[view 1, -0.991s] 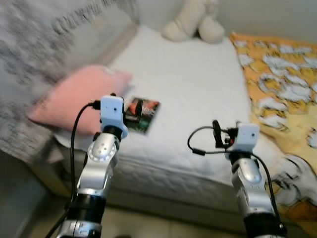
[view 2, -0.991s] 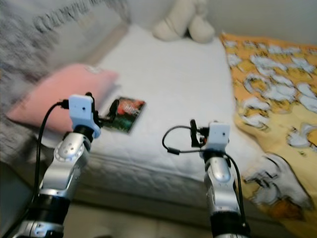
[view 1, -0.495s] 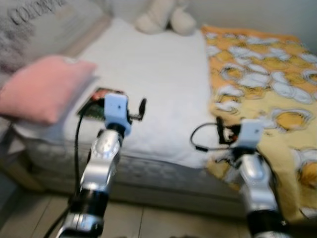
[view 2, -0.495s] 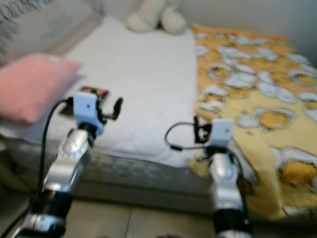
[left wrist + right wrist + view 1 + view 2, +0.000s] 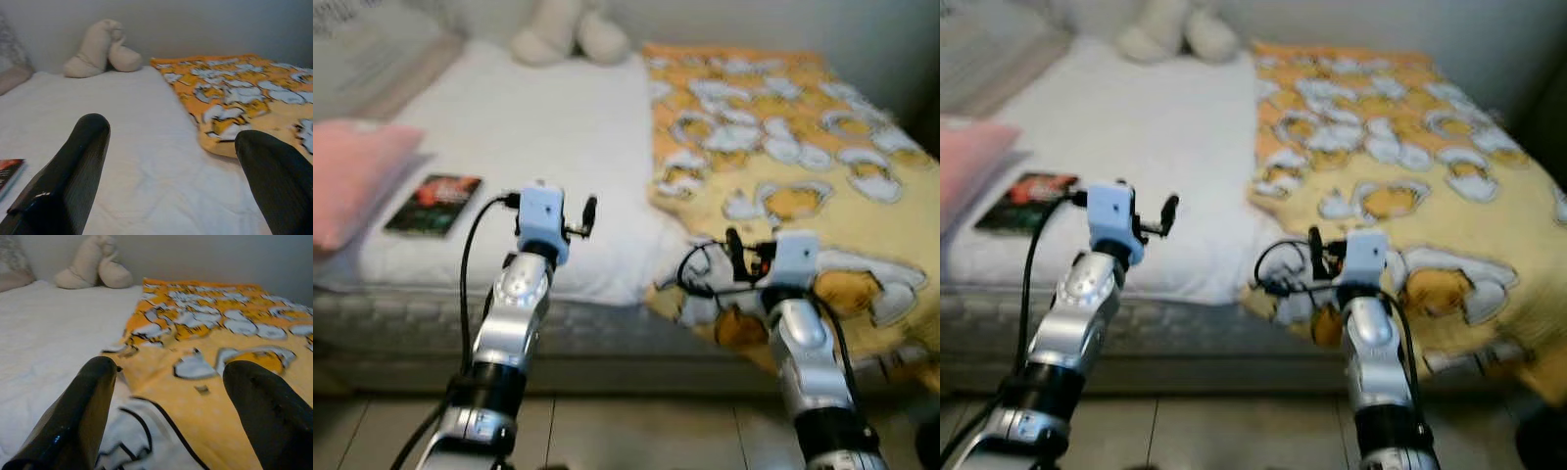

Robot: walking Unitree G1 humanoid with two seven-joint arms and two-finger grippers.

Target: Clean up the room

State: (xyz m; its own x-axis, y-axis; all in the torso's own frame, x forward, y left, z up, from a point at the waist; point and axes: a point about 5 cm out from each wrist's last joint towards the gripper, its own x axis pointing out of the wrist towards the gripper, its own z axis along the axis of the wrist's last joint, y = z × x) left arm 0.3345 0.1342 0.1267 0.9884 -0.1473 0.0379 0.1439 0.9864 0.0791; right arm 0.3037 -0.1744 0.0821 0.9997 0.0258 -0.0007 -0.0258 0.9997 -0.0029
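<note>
Blanket (image 5: pixel 773 137), yellow-orange with a white cartoon print, now sits centre-right in the head views; a second ago those views were on the pink pillow and the book, so the camera has swung to the robot's right. The things on the bed look unmoved; only the framing shifted.

Right gripper (image 5: pixel 173 418): fingers spread wide apart, nothing between them, hovering just over the blanket's crumpled near corner where it spills over the mattress edge. The fingers (image 5: pixel 83 416) frame the orange fabric with its white patches.

Left gripper (image 5: pixel 171 181): fingers also wide apart and empty, held over the bare white sheet (image 5: pixel 529 127), looking along the bed toward the wall.

Outward from there: book (image 5: pixel 435 191) with a dark red cover lies flat on the sheet near the left edge, just beside the pink pillow (image 5: pixel 347 176). Cream plush toy (image 5: pixel 568 34) sits at the far end against the wall. Blanket covers the right half of the bed, its inner edge rumpled, the near corner drooping toward the tiled floor (image 5: pixel 636 431).

Judgement: the turn puts the blanket in front of the right arm, so straightening or spreading it looks like the next cleanup step. Nothing grasped yet; the task seems early. Head views are slightly blurred, so the robot is likely mid-turn.
</note>
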